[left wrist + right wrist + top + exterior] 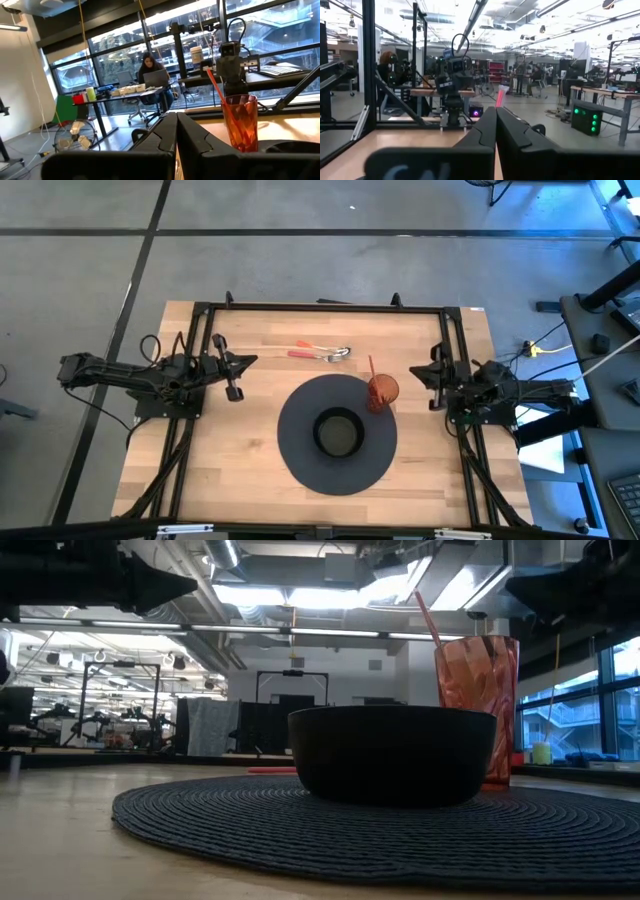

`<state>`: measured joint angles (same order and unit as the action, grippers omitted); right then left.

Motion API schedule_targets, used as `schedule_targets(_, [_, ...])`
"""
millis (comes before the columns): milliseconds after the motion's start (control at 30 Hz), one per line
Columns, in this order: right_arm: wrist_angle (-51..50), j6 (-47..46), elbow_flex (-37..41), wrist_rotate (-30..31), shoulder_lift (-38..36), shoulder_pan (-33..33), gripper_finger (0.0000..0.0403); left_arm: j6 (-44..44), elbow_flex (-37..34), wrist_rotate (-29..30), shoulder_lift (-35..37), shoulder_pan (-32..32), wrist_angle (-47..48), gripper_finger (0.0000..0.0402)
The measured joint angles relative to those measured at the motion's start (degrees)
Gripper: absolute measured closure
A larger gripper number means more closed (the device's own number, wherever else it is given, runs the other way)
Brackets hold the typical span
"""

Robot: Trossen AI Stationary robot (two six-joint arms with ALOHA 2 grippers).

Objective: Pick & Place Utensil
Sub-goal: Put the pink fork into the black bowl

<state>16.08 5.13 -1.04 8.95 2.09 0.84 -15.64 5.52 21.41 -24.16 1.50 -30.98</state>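
Note:
Two utensils with red handles and silver heads [322, 352] lie flat on the wooden table, beyond a round dark placemat [300, 450]. A strip of red handle [270, 770] shows in the low view. A black bowl [338, 432] [392, 755] stands in the mat's middle. An orange tumbler with a straw [382, 392] [477, 690] [241, 122] stands on the mat's far right part. My left gripper [245, 363] [176, 131] hovers shut at the table's left, pointing right. My right gripper [415, 372] [496, 125] hovers shut at the right, close to the tumbler.
A black frame [320, 307] runs around the table's far, left and right sides. Bare wood lies between the left gripper and the mat, and near the utensils. Beyond the table, a person [150, 70] sits at a desk.

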Motion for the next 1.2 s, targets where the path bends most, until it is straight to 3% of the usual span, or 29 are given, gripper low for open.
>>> schedule_targets(300, [-0.9, -0.2, 0.0, 0.0, 0.0, 0.0, 0.0398, -5.1, 0.0, 0.2, 0.0, 0.0, -0.4, 0.0398])
schedule_targets(367, [-1.0, -0.2, 0.0, 0.1, 0.0, 0.0, 0.0396, -2.8, 0.0, 1.6, 0.0, 0.0, -0.7, 0.0398])
schedule_targets(433, [-1.0, -0.1, 0.0, 0.3, 0.0, 0.0, 0.0393, 4.6, 0.5, 7.6, -0.3, 0.0, -0.8, 0.0398])
schedule_targets(533, [-1.0, 0.1, 0.0, 1.4, 0.0, 0.0, 0.0391, 10.3, 5.1, 16.7, -2.4, -0.7, 8.3, 0.0399])
schedule_targets(700, [-1.0, 0.0, 0.0, 2.0, 0.0, 0.0, 0.039, 15.3, 15.8, 17.4, -15.4, -5.8, 24.8, 0.04])
schedule_targets(767, [-1.0, 0.0, 0.0, 2.0, 0.0, 0.0, 0.0389, 15.5, 22.0, 14.7, -21.9, -9.4, 31.0, 0.0399])
schedule_targets(867, [-1.0, -0.4, 0.0, 2.0, 0.0, 0.0, 0.0389, 16.0, 31.9, 1.5, -33.0, -16.5, 44.0, 0.0399])
schedule_targets(967, [-1.0, -0.5, 0.0, 2.0, 0.0, 0.0, 0.0389, 11.2, 39.8, -9.1, -44.2, -21.5, 46.9, 0.0398])
schedule_targets(1100, [-1.5, -0.6, 0.0, 2.0, 0.0, 0.0, 0.0389, -1.0, 46.0, -14.8, -56.8, -24.9, 47.7, 0.0398])
schedule_targets(1200, [-1.7, -0.1, 0.0, 2.0, 0.0, 0.0, 0.0389, -2.3, 50.4, -15.0, -64.7, -26.6, 47.9, 0.0398])
